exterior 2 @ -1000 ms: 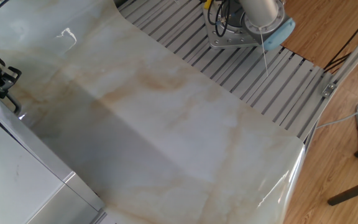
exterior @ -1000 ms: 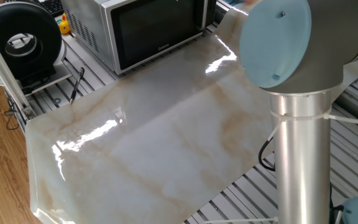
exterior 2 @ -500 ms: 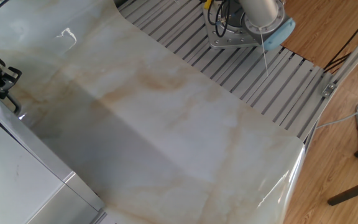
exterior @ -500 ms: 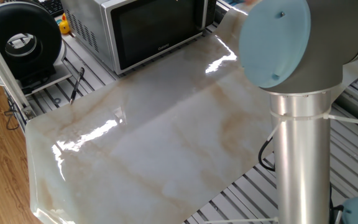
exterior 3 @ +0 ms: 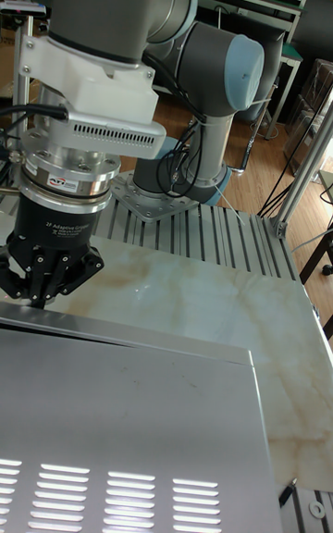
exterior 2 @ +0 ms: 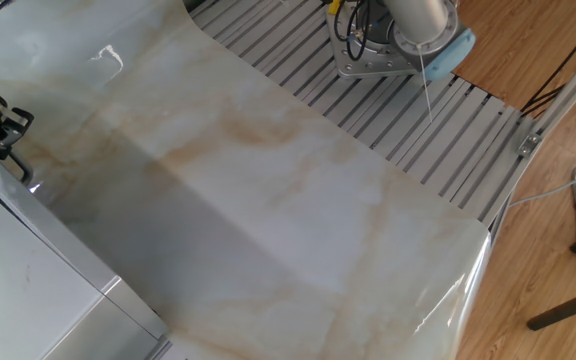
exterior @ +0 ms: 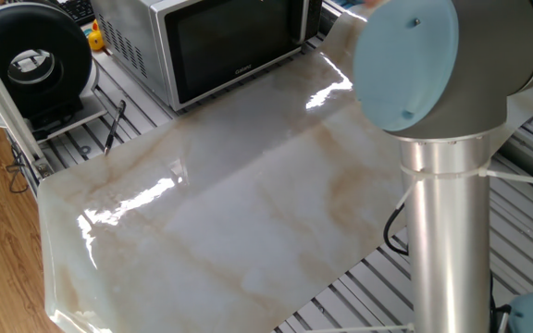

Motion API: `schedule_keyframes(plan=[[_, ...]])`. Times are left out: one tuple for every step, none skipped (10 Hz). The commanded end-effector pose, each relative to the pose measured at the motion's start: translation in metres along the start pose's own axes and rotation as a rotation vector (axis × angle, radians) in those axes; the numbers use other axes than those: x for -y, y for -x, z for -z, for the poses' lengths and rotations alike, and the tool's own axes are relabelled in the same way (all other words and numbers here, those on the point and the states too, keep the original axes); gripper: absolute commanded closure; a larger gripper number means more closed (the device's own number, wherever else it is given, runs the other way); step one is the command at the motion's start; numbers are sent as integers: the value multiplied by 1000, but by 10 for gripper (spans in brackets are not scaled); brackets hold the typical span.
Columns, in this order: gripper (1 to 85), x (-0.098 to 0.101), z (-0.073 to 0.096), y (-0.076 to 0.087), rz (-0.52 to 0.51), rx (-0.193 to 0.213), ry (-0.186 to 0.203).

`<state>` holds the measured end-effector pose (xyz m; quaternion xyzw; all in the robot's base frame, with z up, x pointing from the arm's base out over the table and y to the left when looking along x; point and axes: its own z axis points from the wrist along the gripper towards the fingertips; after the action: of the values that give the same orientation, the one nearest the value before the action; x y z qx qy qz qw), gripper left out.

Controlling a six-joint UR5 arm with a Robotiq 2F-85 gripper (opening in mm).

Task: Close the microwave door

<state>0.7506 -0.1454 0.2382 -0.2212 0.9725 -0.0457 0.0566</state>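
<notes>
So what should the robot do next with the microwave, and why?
Probably keep pushing the door until it is shut. The microwave door looks slightly ajar, so it isn't shut yet, and the gripper hangs close by the top edge.

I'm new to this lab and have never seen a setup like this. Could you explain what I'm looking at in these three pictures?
It is one robot arm bolted beside a marble-patterned table. One fixed view looks past the arm's column at the microwave; its dark microwave door is still slightly ajar. A round black fan-like device stands left of it. The other fixed view looks from the microwave's side towards the arm's base. The tall view looks over the microwave's top at the gripper, which hangs by the front edge, holding nothing visible; its fingertips are mostly hidden.
</notes>
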Motion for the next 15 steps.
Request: schedule_keyframes(plan=[[843,-2,1,2,28,7,12],[843,-2,0,2,38,9,16],[843,-3,0,3,42,11,20],[843,-3,0,3,44,12,24],[843,-4,0,2,46,7,27],[843,-3,1,2,42,4,22],[843,-3,2,3,32,16,21],[843,-3,4,2,25,18,20],[843,-3,4,2,17,17,17],[843,-4,4,1,11,20,21],[843,-5,4,0,2,26,28],[843,-5,4,-2,-5,30,28],[843,-5,4,-6,-13,34,33],[843,-5,5,-10,-26,38,38],[843,-4,7,-14,-33,32,32]])
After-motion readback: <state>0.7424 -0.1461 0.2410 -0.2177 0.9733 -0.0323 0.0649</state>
